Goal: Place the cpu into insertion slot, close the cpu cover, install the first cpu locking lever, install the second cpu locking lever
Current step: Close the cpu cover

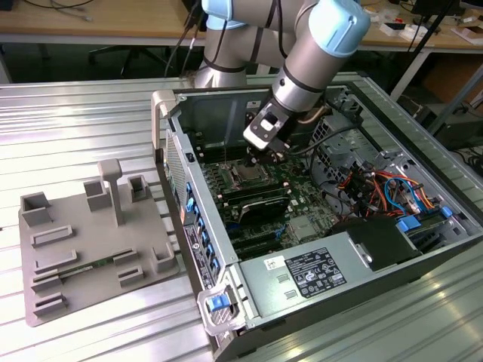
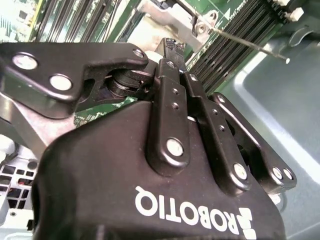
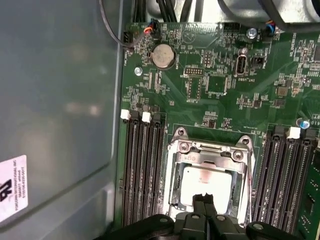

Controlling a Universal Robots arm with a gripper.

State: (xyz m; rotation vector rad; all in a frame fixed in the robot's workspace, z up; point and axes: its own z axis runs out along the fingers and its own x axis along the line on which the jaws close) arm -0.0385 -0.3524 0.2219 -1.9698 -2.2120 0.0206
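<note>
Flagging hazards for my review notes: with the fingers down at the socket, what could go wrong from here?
The gripper, fingers shut, sits at the cpu edge; pressing off-centre could scratch it. A locking lever looks unlatched in the second wrist view, so the cpu cover could spring up.

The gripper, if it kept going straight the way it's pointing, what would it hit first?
Most likely the cpu, lying in the insertion slot right under the gripper; the gap between them is unclear.

The hand [image 2: 169,47] bears white lettering [image 2: 192,212]; printed labels sit on the power supply [image 1: 268,298] and case wall [image 3: 60,100].
</note>
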